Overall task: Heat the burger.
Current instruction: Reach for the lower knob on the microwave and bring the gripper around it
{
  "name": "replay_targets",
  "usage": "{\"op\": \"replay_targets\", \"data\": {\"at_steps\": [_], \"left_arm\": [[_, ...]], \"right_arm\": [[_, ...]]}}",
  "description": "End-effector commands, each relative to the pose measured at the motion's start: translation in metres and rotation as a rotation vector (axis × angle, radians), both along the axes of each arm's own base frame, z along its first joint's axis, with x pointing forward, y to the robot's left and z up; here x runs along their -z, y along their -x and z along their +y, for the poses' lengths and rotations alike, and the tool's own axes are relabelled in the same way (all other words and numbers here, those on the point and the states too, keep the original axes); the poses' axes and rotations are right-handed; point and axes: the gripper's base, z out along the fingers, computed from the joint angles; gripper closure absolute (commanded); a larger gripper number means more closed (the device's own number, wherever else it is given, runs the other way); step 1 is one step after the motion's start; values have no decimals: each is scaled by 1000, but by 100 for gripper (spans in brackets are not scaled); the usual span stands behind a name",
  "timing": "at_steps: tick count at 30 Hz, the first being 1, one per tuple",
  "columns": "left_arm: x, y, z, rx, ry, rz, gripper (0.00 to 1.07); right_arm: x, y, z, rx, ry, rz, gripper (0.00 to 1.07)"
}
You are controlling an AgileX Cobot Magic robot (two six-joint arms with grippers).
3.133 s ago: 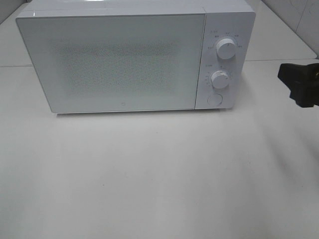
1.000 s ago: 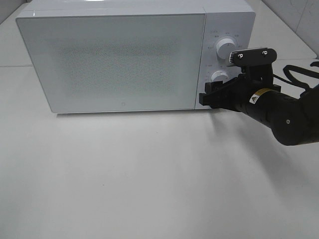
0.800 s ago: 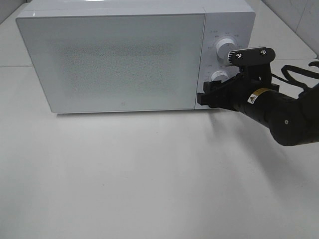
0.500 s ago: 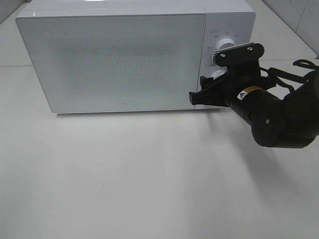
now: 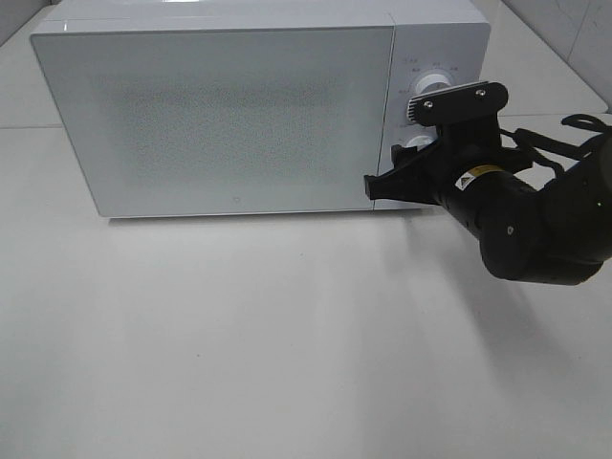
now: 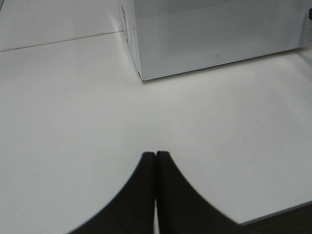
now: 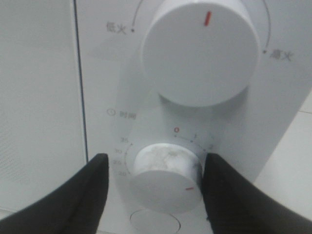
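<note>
at centre right of the frame, right tool (image 7: pixel 155 168) has reached the white round timer knob (image 7: pixel 165 181), fingers (image 7: pixel 83 195) apart around it, ready to start heating.

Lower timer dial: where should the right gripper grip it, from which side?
Pinch the lower timer dial by its round rim, opposite sides, coming straight at the microwave front: it is a short cylinder standing out from that face. The right gripper straddles it.

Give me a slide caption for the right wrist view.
Right pincer straddles the microwave's lower knob, jaws open; upper knob untouched.
</note>
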Motion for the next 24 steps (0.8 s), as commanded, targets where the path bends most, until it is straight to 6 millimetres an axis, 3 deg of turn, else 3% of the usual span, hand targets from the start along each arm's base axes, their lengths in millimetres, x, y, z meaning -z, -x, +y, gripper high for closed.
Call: {"op": "replay_targets", "data": {"at_steps": [1,11,14,16,17,19,22,24], "left_arm": [[0,-1,0,-6,7,-5,107],[0,-1,0,-6,7,-5,107],[0,-1,0,-6,7,-5,107],[0,-1,0,-6,7,-5,107],[0,-1,0,-6,7,-5,107],[0,-1,0,-6,7,-5,107],[0,-1,0,-6,7,-5,107],[0,-1,0,-6,7,-5,107]], "right_arm": [[-1,-1,3,-13,-9,30,52],[0,0,3,-15,-8,38,54],[1,0,3,-16,-7,45,61],[1,0,3,-15,-8,45,78],[1,0,3,-15,-8,45,78],[1,0,3,-15,-9,45,91],[1,0,3,-14,-10,46,96],[1,0,3,-5,-39,50,107]]}}
